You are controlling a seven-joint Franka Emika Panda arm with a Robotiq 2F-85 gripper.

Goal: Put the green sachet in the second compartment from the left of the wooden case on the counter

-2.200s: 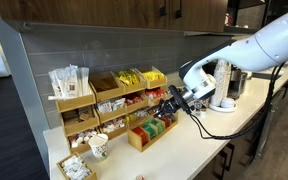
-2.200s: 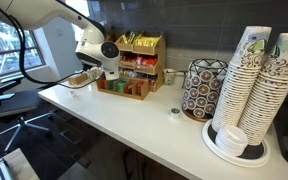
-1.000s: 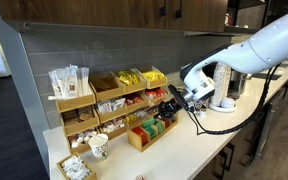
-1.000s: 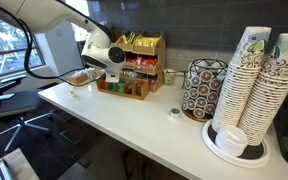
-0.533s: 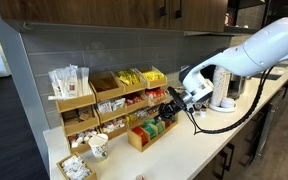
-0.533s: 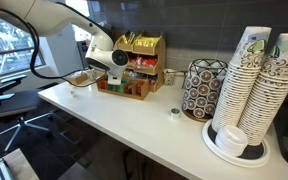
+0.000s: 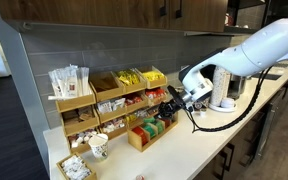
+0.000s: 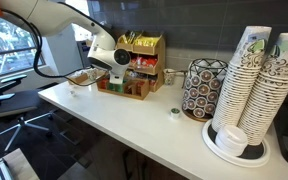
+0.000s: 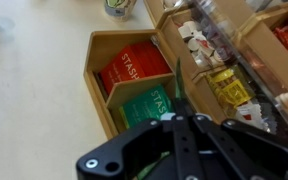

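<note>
Flat square bright-green sachet (image 9: 144, 106), white print, upright in light-wood case (image 9: 109, 42), second compartment (image 9: 134, 84), beside red packets (image 9: 134, 66), black gripper (image 9: 179, 122) overhead, jaws shut.

wrist view: gripper (image 9: 179, 125) body hides near half of wooden case (image 9: 124, 35); green sachet (image 9: 142, 106) part covered, print blurry, jaws shut. in both exterior views, case dividers by counter (image 8: 144, 125) back edge too small to tell.
</note>
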